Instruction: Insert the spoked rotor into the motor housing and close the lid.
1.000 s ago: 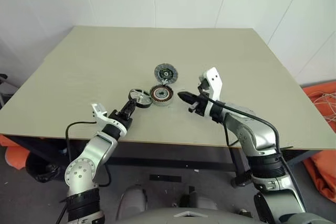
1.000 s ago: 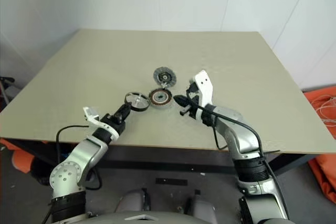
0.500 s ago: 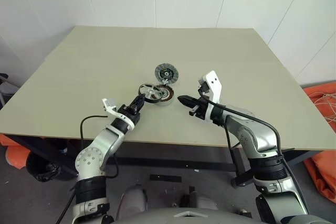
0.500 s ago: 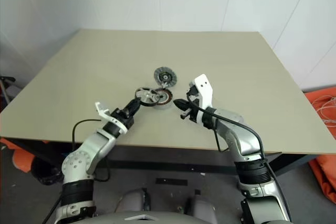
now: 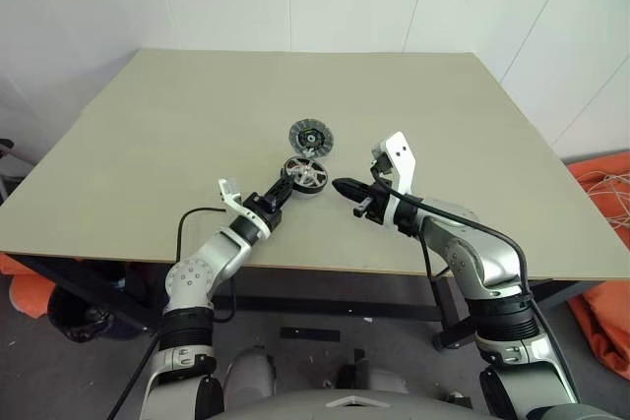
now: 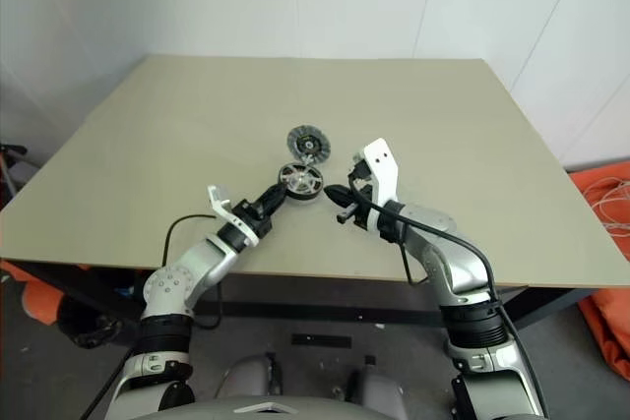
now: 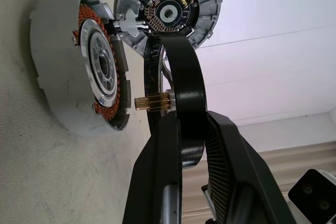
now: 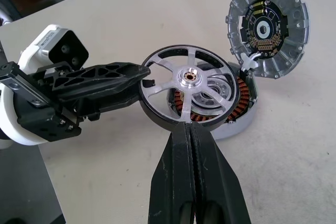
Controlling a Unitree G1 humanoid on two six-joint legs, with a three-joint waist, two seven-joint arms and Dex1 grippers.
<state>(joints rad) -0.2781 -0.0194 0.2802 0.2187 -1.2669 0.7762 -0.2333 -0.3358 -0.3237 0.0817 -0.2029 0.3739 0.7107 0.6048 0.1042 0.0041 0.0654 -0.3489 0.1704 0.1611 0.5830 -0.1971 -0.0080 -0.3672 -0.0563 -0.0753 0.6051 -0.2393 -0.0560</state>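
Spoked rotor point(image 8: 191, 92), pinched at its rim by left fingers point(image 8: 113, 77), hovers tilted over motor housing point(image 7: 58, 72); risk: shaft misses bore, jams. Right fingers point(image 8: 191, 145) shut, empty.

The spoked rotor point(image 8: 191, 88) is a silver wheel with a dark rim, broad flat spokes and a bright central hub; a small brass-coloured shaft juts from its underside; it is held clear of the worktop point(image 5: 148, 145), tilted, directly over the mouth of the motor housing point(image 8: 233, 114), seemingly not yet seated, though the gap is hard to judge; the housing is a shallow grey cup lying on the worktop, a ring of copper windings around a silver core; the lid point(image 8: 268, 24), a ribbed grey disc with a dark circuit centre, stands swung open, joined to the housing's far edge.
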